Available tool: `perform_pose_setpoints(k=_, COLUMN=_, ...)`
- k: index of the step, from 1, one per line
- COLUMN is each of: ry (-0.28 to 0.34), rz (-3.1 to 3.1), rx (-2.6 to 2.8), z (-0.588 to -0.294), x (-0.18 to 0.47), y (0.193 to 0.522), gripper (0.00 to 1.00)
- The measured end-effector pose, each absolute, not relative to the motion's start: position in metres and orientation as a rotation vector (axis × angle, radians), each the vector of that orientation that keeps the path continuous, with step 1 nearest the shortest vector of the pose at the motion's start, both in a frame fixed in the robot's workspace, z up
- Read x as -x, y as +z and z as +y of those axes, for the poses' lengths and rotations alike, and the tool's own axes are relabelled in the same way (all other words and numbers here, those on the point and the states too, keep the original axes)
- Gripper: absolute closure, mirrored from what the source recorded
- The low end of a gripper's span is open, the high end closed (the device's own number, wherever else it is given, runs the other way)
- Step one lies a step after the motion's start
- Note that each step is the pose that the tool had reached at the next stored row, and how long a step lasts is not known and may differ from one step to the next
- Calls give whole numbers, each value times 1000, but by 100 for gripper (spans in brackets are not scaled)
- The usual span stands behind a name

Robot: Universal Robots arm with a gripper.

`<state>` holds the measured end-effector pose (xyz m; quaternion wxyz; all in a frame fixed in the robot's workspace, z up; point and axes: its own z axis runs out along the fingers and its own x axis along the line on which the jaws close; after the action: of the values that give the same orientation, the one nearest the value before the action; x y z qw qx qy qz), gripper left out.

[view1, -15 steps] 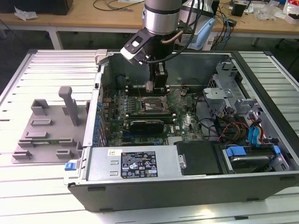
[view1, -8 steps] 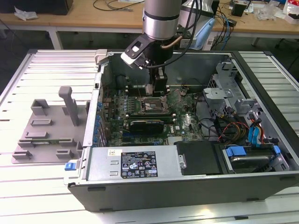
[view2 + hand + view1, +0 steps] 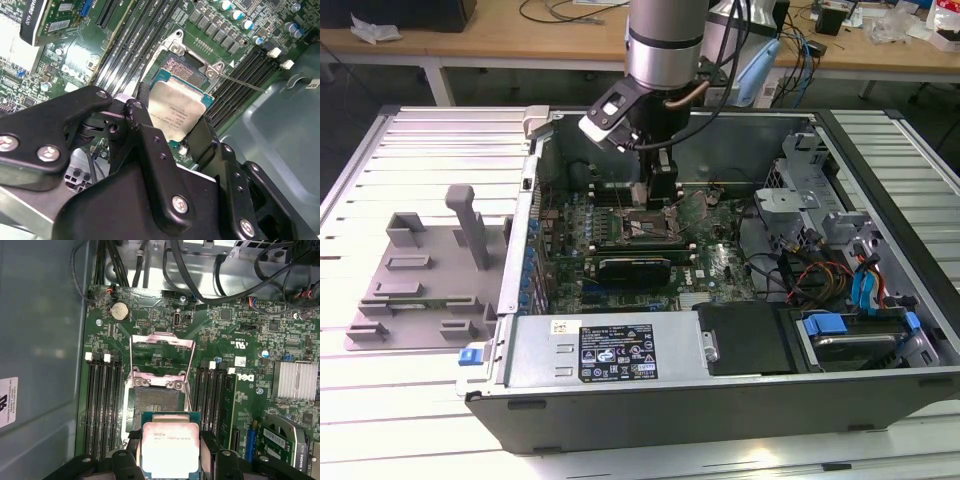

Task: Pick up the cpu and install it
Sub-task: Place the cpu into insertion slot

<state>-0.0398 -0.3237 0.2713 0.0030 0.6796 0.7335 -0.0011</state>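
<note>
The cpu [image 3: 177,112] [image 3: 171,447] is a flat square chip with a silvery top. My gripper [image 3: 172,119] [image 3: 171,449] is shut on it, one black finger [image 3: 137,112] [image 3: 131,444] pressing on each of two opposite edges. It hangs level just above the open socket [image 3: 156,407] [image 3: 175,67] on the green motherboard and partly overlaps it. The socket's metal load plate [image 3: 161,357] is swung up and back. In the exterior view my gripper [image 3: 660,195] reaches down into the open computer case [image 3: 720,390] over the socket [image 3: 642,226].
Black memory slots [image 3: 100,405] [image 3: 212,395] flank the socket on both sides. A finned heatsink [image 3: 296,380] and an expansion card [image 3: 635,265] lie close by. Cables [image 3: 810,275] and a drive cage [image 3: 810,190] fill the case's right side. A grey plastic tray [image 3: 425,275] sits outside on the exterior view's left.
</note>
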Motion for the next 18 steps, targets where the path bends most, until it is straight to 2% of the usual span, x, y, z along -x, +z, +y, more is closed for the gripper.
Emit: perform_pose_setpoints(k=18, ry=-5, rz=2300, rx=-2131, z=-324, x=37, y=250, gripper=45)
